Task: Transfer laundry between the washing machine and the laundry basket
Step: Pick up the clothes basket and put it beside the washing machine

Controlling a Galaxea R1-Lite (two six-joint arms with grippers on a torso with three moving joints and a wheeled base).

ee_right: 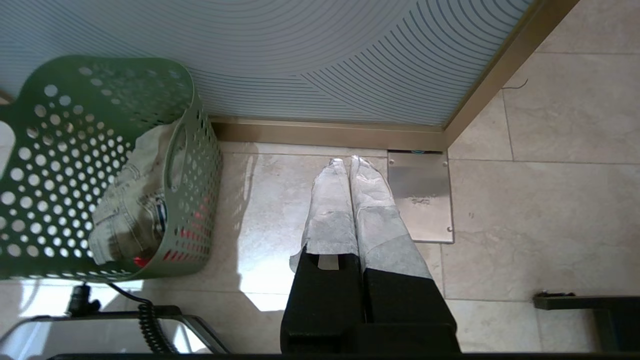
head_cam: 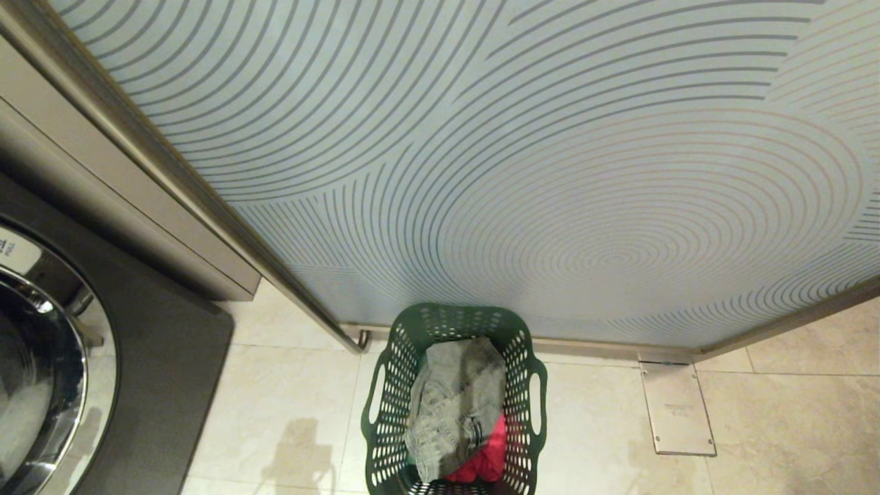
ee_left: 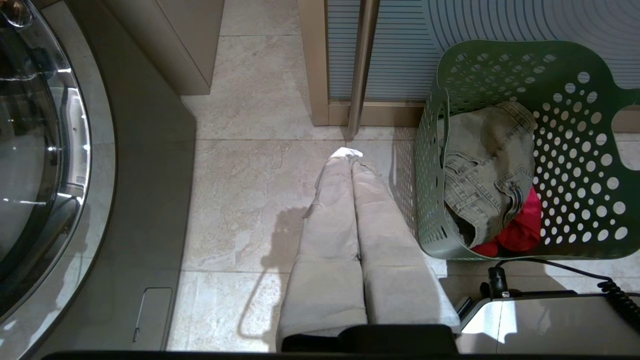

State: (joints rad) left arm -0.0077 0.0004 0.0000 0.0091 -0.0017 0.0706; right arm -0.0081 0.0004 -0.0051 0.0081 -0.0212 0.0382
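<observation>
The laundry basket (head_cam: 455, 399) stands on the floor against the patterned door (head_cam: 522, 151), holding jeans (head_cam: 450, 405) and a red garment (head_cam: 485, 460). The washing machine (head_cam: 41, 364) stands well apart from the basket. Left gripper (ee_left: 348, 152) and right gripper (ee_right: 347, 161) hang beside the basket, fingers closed and empty.

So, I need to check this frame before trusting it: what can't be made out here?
- Washing machine: cut off by the left edge in the head view and the left wrist view; the door rim's label is partly cut off, and glare hides the drum.
- Laundry basket: cut by the head view's bottom edge; the grey jeans cover most of the red garment and anything beneath.
- Neither end effector appears in the head view.
</observation>
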